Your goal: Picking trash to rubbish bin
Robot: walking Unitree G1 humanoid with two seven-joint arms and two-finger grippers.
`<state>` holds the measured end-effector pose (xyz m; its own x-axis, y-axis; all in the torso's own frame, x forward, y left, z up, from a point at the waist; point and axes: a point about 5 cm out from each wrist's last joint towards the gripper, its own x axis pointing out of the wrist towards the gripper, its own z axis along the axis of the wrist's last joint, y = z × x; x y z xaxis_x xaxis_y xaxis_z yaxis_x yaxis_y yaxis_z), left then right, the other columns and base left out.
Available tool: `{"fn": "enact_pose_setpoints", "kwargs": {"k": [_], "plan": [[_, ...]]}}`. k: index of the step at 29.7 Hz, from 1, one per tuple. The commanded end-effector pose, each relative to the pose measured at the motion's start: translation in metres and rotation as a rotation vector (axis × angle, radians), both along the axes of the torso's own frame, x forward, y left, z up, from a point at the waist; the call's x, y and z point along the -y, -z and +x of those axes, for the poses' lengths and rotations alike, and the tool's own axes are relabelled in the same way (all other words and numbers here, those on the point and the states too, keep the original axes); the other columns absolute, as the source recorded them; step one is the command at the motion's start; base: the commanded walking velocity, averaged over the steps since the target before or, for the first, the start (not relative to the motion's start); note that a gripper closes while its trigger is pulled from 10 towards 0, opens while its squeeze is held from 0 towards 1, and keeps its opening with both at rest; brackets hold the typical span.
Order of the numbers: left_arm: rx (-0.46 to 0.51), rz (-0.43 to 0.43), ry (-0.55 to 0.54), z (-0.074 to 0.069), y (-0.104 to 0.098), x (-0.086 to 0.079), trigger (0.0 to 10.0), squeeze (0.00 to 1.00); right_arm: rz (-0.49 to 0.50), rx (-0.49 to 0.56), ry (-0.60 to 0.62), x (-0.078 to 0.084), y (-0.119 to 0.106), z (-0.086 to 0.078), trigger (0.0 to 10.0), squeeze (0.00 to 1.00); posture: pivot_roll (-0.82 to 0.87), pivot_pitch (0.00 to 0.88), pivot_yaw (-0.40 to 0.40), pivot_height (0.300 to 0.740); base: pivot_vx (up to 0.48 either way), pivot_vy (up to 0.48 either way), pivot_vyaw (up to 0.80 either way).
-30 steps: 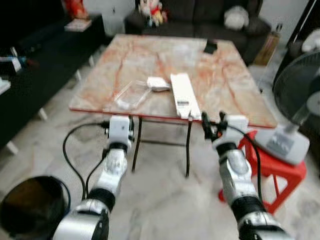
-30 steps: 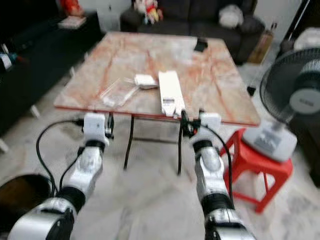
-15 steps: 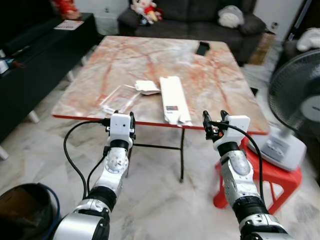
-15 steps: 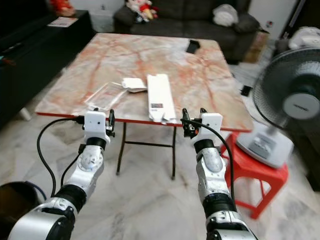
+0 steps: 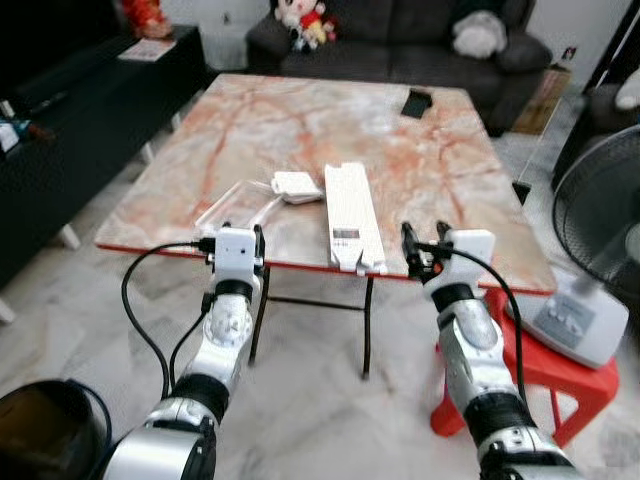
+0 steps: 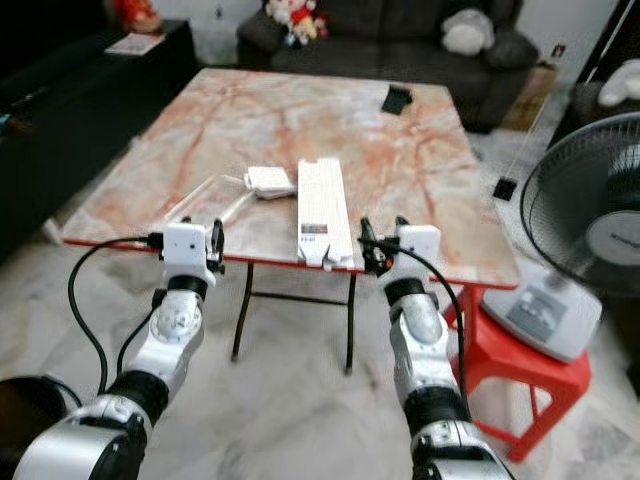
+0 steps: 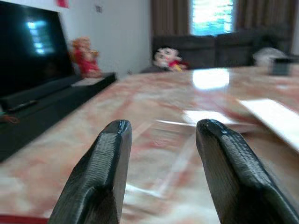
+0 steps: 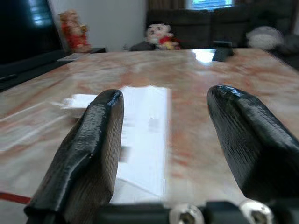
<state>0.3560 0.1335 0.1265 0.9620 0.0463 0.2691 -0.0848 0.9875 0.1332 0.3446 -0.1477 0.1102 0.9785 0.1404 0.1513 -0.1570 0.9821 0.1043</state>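
On the marble table [image 5: 460, 190] lie a long flat white box [image 5: 352, 215], a small white packet [image 5: 294, 186] and a clear plastic wrapper [image 5: 235, 205]. The box's near end juts slightly over the table's red front edge. My left gripper [image 5: 235, 240] is open, held just short of that edge, below the wrapper; the wrapper [image 7: 187, 126] lies ahead of its open fingers [image 7: 100, 182]. My right gripper [image 5: 425, 245] is open too, just right of the box's near end, and the white box [image 8: 145, 126] lies on the table ahead between its fingers [image 8: 88, 154]. A black bin [image 5: 45, 430] stands on the floor at my lower left.
A black phone [image 5: 415, 102] lies at the table's far side. A standing fan [image 5: 600, 230] and a red plastic stool [image 5: 535, 350] crowd the right. A dark TV cabinet [image 5: 70, 130] runs along the left, and a sofa [image 5: 400, 35] stands behind the table. Marble floor lies under the table.
The camera has shifted and the table's front edge now looks a little nearer to both grippers. The picture is sharper. Both grippers stay open and hold nothing.
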Motion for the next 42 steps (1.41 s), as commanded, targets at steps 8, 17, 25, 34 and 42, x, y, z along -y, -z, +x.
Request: {"fn": "enact_pose_setpoints", "kwargs": {"k": [8, 17, 25, 34, 42], "plan": [[0.007, -0.005, -0.025, 0.0004, -0.0015, -0.007, 10.0, 0.0, 0.011, 0.029, -0.023, -0.0065, -0.0095, 0.0041, 10.0, 0.0, -0.07, 0.003, -0.049, 0.74, 0.343, 0.0, 0.14], [0.008, -0.007, -0.022, 0.0006, -0.002, -0.0063, 10.0, 0.0, 0.011, 0.025, -0.029, -0.0077, -0.0091, 0.004, 10.0, 0.0, -0.07, 0.0, -0.052, 0.74, 0.34, 0.0, 0.0], [0.0, -0.014, -0.004, 0.0012, -0.0019, -0.0053, 10.0, 0.0, 0.018, 0.017, -0.024, -0.0067, -0.0093, 0.005, 10.0, 0.0, -0.07, 0.01, -0.055, 0.74, 0.342, 0.0, 0.0], [-0.008, -0.016, 0.023, 0.0007, -0.0002, -0.002, 10.0, 0.0, 0.033, 0.022, -0.04, -0.01, -0.0092, 0.004, 10.0, 0.0, -0.07, 0.016, -0.055, 0.74, 0.343, 0.0, -0.16], [-0.013, -0.015, 0.032, 0.0006, 0.0003, -0.0012, 10.0, 0.0, 0.042, 0.019, -0.035, -0.0101, -0.0088, 0.004, 10.0, 0.0, -0.07, 0.023, -0.053, 0.74, 0.344, 0.0, 0.0]]}}
